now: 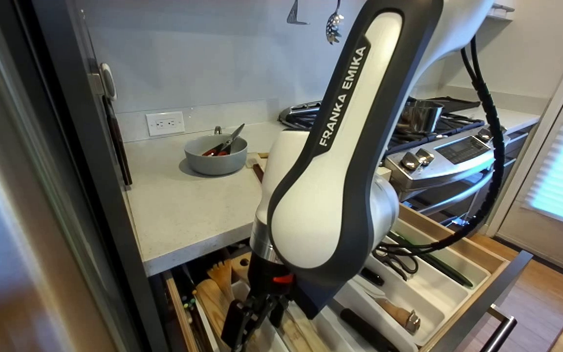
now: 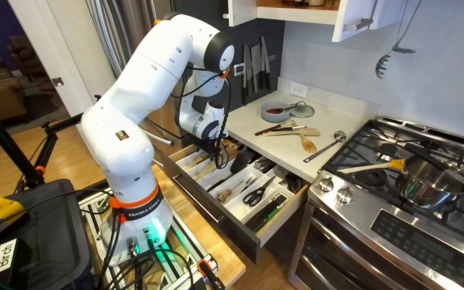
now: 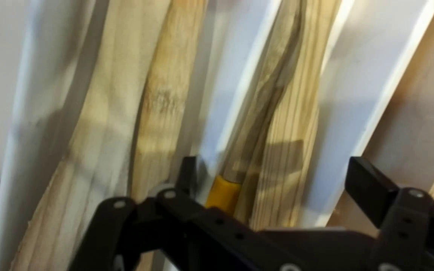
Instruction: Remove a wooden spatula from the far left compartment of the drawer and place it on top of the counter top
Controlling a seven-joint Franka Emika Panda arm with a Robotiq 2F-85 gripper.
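My gripper (image 3: 277, 180) is open. In the wrist view its fingers stand apart on either side of the far left compartment (image 3: 356, 113). In an exterior view the gripper (image 1: 257, 318) points down into the drawer (image 1: 496, 293). Between the fingers lie a pale wooden utensil, seemingly the wooden spatula (image 3: 294, 143), and a thinner wooden handle with a yellow band (image 3: 224, 194). I cannot tell whether the fingers touch anything. The spatula's blade is not clearly visible. The off-white counter top (image 1: 188, 205) is behind the drawer; it also shows in an exterior view (image 2: 336, 114).
The neighbouring compartment holds pale wooden utensils (image 3: 104, 113). Scissors (image 2: 254, 196) lie further along the drawer. On the counter are a grey bowl (image 2: 275, 116), a glass lid (image 2: 304, 110), a pale spatula (image 2: 312, 132), a wooden fork (image 2: 307, 144) and a metal ladle (image 2: 338, 136). A stove (image 2: 344, 183) stands alongside.
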